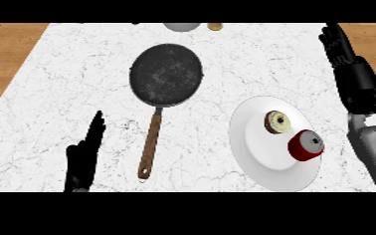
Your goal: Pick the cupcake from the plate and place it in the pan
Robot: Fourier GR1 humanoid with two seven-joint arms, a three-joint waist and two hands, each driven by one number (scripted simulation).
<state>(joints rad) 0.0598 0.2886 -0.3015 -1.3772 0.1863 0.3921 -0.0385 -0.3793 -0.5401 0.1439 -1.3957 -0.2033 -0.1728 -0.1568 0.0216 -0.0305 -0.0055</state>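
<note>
The right hand (339, 42) is hanging high at the right edge of the view, fingers straight and relaxed, pinching nothing. The plate (258, 152) is lying below it and toward the robot, well apart from the fingertips. Two things are sitting on the plate: a red can standing upright, and a paler round one (277, 122) just beyond it, which I am taking for the cupcake, nearer the hand's fingertips. The two are sitting close, almost touching.

The left hand (84, 154) is resting at the lower left, fingers up and straight, holding nothing. The pan (166, 74) is lying up and to its right, its handle (149, 147) pointing back toward the robot; it is well to the left of the right hand, with bare counter (81, 74) between.

The step in hand, as I judge it, is the reach. To do it well, the right hand is needing to draw back toward the robot and drop over the plate's far side, coming at the cupcake from the far side so the fingers are not knocking the red can. Since the cupcake is sitting upright, closing thumb and fingers across its wrapper rather than its top seems safest.
</note>
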